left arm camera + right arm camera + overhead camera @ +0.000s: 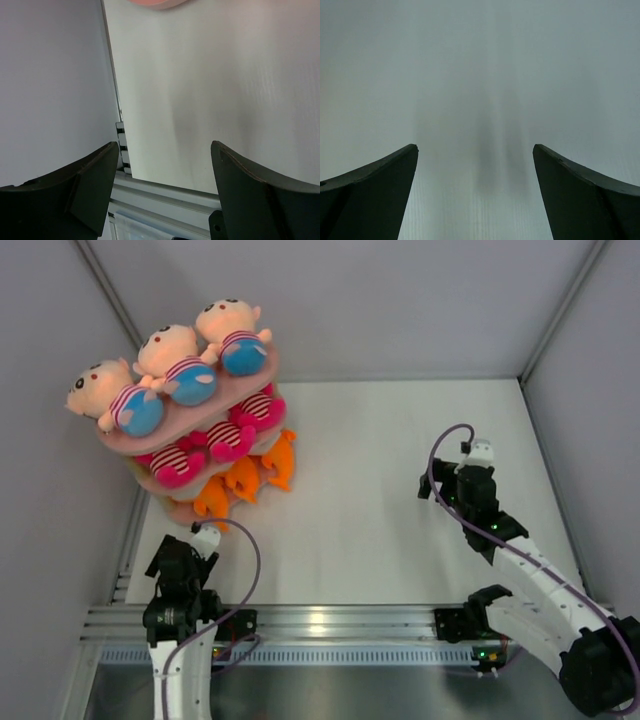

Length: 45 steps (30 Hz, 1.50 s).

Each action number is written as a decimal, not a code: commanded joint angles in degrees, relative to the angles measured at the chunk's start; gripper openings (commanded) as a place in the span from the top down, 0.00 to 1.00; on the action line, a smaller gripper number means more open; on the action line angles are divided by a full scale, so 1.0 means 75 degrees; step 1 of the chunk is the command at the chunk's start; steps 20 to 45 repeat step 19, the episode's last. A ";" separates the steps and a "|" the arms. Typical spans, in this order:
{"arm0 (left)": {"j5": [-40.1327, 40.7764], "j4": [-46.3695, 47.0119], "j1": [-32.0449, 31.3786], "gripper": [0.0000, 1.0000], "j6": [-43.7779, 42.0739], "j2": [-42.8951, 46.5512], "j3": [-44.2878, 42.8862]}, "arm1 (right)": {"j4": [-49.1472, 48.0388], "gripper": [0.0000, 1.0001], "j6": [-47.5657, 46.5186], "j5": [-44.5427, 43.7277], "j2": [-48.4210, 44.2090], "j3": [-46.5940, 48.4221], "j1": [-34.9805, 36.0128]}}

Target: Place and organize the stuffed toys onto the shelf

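Stuffed toys [170,365]: all on shelf [268,364], far-left corner of desk, three on top tier, three on middle tier, orange ones on bottom tier. Shelf long axis diagonal, left edge toward far edge. Left gripper [205,533] close in front of shelf, nearer arm. Right gripper [478,453] well apart, toward right edge. Both spread wide, empty.

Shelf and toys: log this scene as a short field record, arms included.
shelf: pink, three tiers, rear left of the table
top tier: three boy dolls in a row
middle tier: striped dolls, apparently three, heads hidden under the top board
bottom tier: orange plush animals
left arm: just in front of the shelf, jaws apart, nothing between them
right arm: over bare table at right, jaws apart, nothing between them
task state: every visible doll is on the shelf
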<state>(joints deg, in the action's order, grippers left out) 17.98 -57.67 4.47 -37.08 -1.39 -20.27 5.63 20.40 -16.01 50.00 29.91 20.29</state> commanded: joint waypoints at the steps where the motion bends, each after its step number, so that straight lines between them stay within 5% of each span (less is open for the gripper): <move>1: 0.0240 -0.0080 0.0154 0.20 0.0409 0.0045 0.0043 | -0.0434 0.02 -0.0201 -0.0057 0.0071 0.0148 -0.0116; 45: 0.0369 0.0107 0.0201 0.19 0.0678 0.0045 0.0113 | -0.1172 0.01 -0.0002 0.0412 0.0072 -0.0191 -0.0116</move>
